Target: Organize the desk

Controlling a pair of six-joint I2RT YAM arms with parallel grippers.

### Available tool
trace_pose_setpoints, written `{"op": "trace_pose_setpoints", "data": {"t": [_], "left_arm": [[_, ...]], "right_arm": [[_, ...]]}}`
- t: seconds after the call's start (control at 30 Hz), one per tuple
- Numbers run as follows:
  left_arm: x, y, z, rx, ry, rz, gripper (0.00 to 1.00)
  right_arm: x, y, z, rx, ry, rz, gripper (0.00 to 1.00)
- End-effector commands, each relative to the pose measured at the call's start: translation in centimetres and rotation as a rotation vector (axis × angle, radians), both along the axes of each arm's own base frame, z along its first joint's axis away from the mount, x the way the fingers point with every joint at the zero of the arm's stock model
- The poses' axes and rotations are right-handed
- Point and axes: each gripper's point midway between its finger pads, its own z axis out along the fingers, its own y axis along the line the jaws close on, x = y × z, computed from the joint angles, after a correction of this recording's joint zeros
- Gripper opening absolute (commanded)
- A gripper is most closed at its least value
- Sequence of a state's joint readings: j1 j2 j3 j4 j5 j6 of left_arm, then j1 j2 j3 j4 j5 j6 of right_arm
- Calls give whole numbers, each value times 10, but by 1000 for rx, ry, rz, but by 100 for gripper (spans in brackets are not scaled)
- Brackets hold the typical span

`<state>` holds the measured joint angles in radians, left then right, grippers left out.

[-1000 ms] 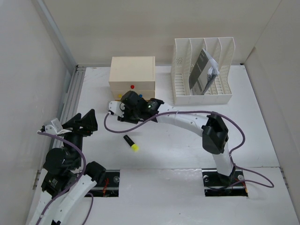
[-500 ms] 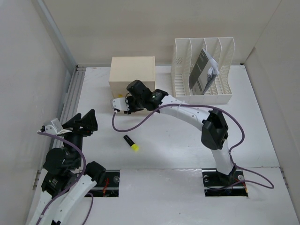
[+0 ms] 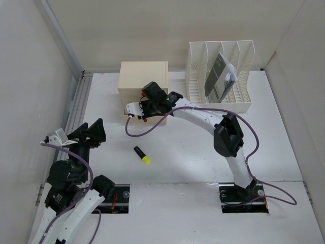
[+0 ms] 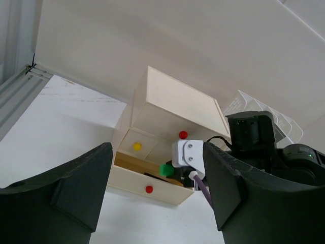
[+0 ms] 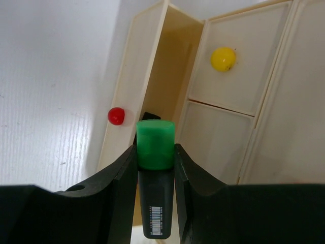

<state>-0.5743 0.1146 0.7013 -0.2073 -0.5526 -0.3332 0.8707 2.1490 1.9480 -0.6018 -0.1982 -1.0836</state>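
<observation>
No word or number can be read anywhere. The marker point(image 5: 155, 198) clamped in the right end effector point(image 5: 155, 152) bears a small white barcode sticker point(image 5: 155, 216) on its black barrel, at 6 o'clock in the right wrist view. The tiny print beside the bars is illegible.

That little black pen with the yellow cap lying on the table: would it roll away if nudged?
The yellow-capped pen lies flat on the desk, touching nothing, so a sideways nudge would probably roll or slide it. It looks short and rigid, likely light, so it should lift without bending.
</observation>
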Motion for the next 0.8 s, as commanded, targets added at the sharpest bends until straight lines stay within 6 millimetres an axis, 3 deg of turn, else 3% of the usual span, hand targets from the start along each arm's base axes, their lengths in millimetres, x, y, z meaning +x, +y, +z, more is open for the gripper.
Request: {"op": "trace_pose_setpoints", "data": {"t": [0.0,0.43,0.77], "left_arm": [[-1,1,9,-13,-31,2,69],[-1,1,9,-13,-31,2,69],[-1,1,9,-13,-31,2,69]], "right_arm": [[9,15,20,94,5,7,15],[15,20,5,123,18,-36,34],[21,17,4,132,20,-64,40]]}}
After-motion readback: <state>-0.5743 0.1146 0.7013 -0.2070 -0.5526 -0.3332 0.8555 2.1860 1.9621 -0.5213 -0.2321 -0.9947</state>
